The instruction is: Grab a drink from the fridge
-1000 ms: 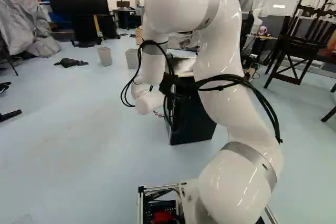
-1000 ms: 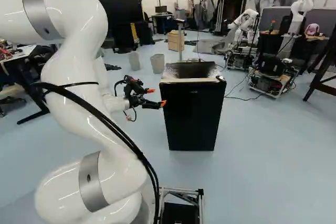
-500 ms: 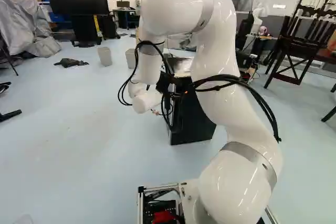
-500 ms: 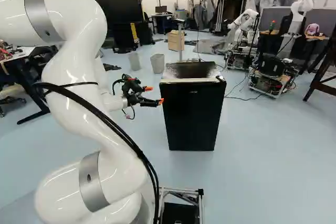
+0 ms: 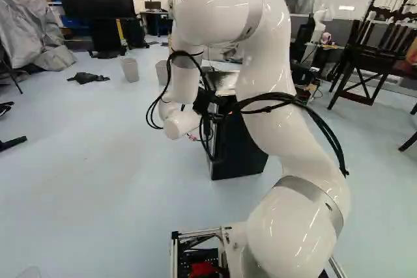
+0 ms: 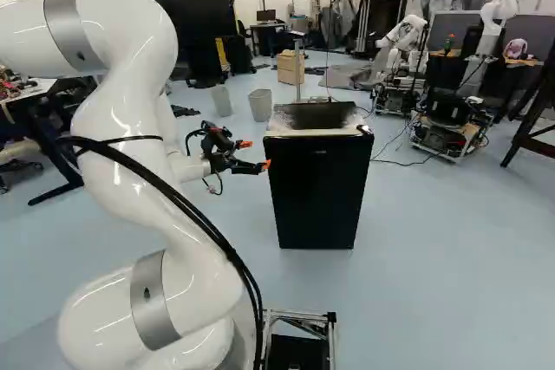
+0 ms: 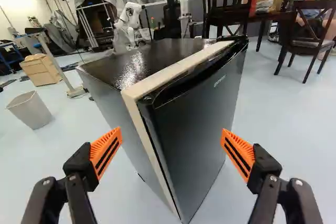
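Left of center in the right base view, my black two-finger gripper with orange pads is spread wide, holding nothing. Mid-frame sits the black boxy fridge, door shut, no drink visible. I'd hook the door's near edge gently; shoving might tip it. Two grey plastic bins behind shouldn't block anything.
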Controlling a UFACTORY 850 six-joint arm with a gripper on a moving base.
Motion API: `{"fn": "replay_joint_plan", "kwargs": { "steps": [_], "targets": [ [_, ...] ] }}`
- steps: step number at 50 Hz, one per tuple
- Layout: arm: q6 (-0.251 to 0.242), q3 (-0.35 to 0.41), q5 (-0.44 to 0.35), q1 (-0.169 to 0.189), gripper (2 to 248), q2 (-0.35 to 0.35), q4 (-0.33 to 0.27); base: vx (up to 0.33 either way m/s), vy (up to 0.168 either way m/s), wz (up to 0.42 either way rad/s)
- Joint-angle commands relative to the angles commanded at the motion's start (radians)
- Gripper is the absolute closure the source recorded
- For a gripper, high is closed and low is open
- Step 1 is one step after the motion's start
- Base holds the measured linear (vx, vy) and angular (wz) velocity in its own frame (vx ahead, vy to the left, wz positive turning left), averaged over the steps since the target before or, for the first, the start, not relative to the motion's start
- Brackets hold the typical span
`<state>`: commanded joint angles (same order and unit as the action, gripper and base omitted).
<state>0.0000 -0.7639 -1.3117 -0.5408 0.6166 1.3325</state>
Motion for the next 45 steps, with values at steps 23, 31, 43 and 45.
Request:
{"fn": "replay_joint_plan", "kwargs": {
  "steps": [23, 31, 43, 45],
  "targets": [
    [0.0, -0.024, -0.029, 0.008, 3, 0.013, 0.02, 0.0, 0.0, 0.0],
    [0.0, -0.036, -0.04, 0.011, 3, 0.02, 0.027, 0.0, 0.0, 0.0],
    [0.0, -0.055, -0.051, 0.017, 3, 0.03, 0.037, 0.0, 0.0, 0.0],
    [0.0, -0.058, -0.051, 0.018, 3, 0.032, 0.038, 0.0, 0.0, 0.0]
  ]
}}
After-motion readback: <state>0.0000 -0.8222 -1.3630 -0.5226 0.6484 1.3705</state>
